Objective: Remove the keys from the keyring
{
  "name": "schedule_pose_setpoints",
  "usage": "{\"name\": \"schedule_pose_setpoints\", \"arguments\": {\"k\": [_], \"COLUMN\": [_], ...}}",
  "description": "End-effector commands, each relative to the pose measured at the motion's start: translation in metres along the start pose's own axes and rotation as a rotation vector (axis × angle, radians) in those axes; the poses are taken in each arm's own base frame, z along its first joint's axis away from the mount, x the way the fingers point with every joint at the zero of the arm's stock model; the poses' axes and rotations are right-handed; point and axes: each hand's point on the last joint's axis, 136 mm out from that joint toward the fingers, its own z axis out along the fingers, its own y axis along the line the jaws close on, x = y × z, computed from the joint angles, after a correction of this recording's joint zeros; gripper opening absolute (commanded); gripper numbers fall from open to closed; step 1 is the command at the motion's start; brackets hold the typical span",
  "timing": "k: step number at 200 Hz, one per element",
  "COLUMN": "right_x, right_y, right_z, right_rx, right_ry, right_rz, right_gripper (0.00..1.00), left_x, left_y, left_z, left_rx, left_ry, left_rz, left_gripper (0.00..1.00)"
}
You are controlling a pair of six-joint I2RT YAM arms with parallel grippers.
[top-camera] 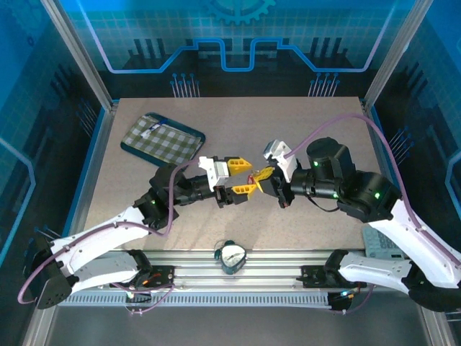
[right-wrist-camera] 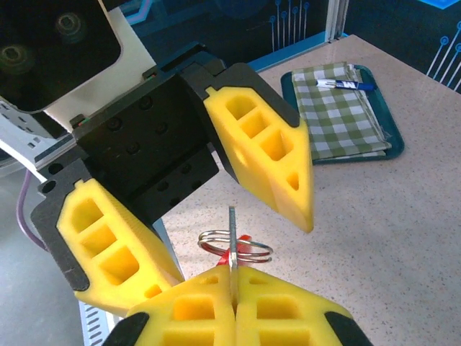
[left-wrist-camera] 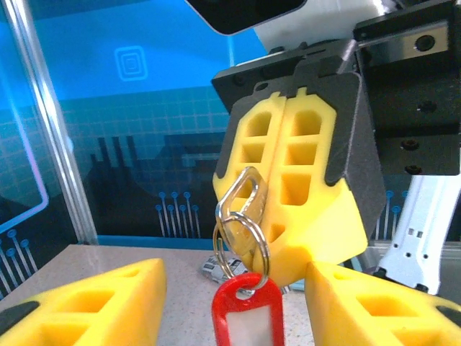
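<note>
Above the table's middle, key (left-wrist-camera: 243,196): pinched in the right gripper (top-camera: 263,175), whose yellow fingers are pressed together on it. Its long axis runs along their seam, head pointing out toward the left arm.
Keyring (left-wrist-camera: 247,313): split ring threaded through the key's head, with the red tag hanging straight down from it, long axis vertical.
Left gripper (top-camera: 251,177): jaws parted, one finger to each side of the red tag with a gap on both sides, holding nothing.
Right wrist view: key seen edge-on, standing up from the closed fingertips, with the split ring lying flat across it.
Open room: bare table (top-camera: 288,122) far, left and right of the meeting point. Both grippers are well apart from every edge.
Tray (top-camera: 127,146): far left, carrying a checked cloth (top-camera: 162,137) and a pen (right-wrist-camera: 344,84), well apart from the grippers.
Dial (top-camera: 232,256): near edge, by the rail.
Hidden: the key's shaft is buried between the right fingers. The tag's lower part is cut off at the bottom of the left wrist view. From above, key and keyring are too small to make out.
</note>
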Motion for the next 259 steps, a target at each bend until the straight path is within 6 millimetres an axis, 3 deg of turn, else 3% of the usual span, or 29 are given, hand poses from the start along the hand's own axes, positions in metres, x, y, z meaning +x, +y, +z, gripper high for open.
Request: {"name": "schedule_pose_setpoints", "arguments": {"k": [1, 43, 110, 154, 192, 259], "right_x": [-0.005, -0.002, 0.001, -0.002, -0.005, -0.001], "right_y": [0.016, 0.022, 0.022, 0.012, -0.018, -0.030], "right_z": [-0.009, -0.008, -0.010, -0.013, -0.015, -0.002], "right_rx": [-0.083, -0.124, -0.122, -0.054, 0.119, 0.161], "right_ry": [-0.016, -0.005, 0.007, -0.003, -0.037, -0.082], "right_rz": [-0.016, -0.020, -0.036, -0.046, -0.033, 0.032], "right_gripper": [0.00, 0.00, 0.00, 0.00, 0.00, 0.00], "left_x": [-0.021, -0.024, -0.026, -0.025, -0.028, -0.029], "left_y": [-0.005, -0.010, -0.013, -0.004, 0.001, -0.004], "left_z": [0.003, 0.006, 0.007, 0.005, -0.001, -0.001], "left_rx": [0.051, 0.097, 0.115, 0.058, -0.013, -0.065], "left_ry": [-0.036, -0.032, -0.019, -0.022, -0.033, -0.022], "left_rz": [0.034, 0.031, 0.044, 0.067, 0.151, 0.268], "left_gripper": [0.50, 0.37, 0.00, 0.00, 0.00, 0.00]}}
